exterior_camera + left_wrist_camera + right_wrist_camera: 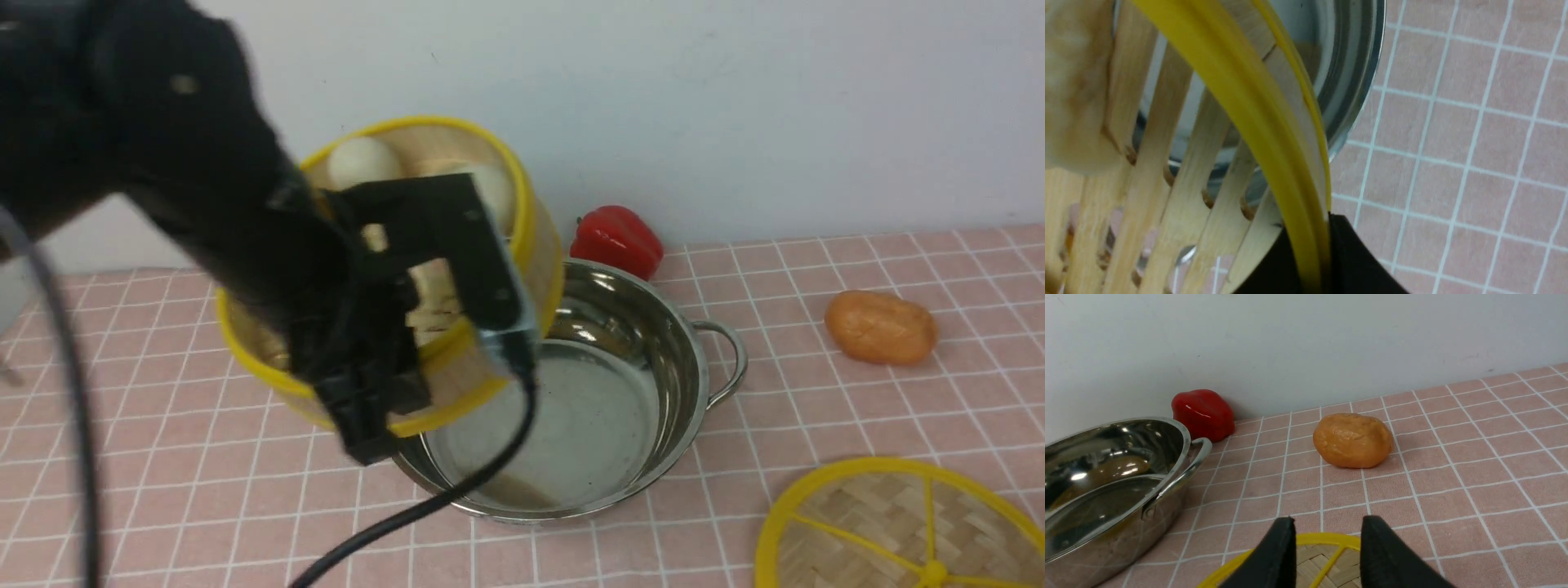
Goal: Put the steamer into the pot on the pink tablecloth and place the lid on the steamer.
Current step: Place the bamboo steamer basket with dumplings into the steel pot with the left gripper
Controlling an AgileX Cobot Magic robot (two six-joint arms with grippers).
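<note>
The steamer (543,269), a bamboo basket with yellow rims and pale buns inside, hangs tilted in the air over the left side of the steel pot (678,327). My left gripper (392,384) is shut on the steamer's near rim; in the left wrist view the gripper (1306,232) clamps the yellow rim (1241,94), with the pot (1347,61) below. The pot stands empty on the pink tablecloth (816,408). The lid (865,506) lies flat at the front right. My right gripper (1327,526) is open and held well up, short of the lid.
A red toy pepper (616,238) sits behind the pot against the wall. An orange potato-like toy (880,327) lies to the right of the pot. A black cable (457,490) hangs from the left arm across the pot's front.
</note>
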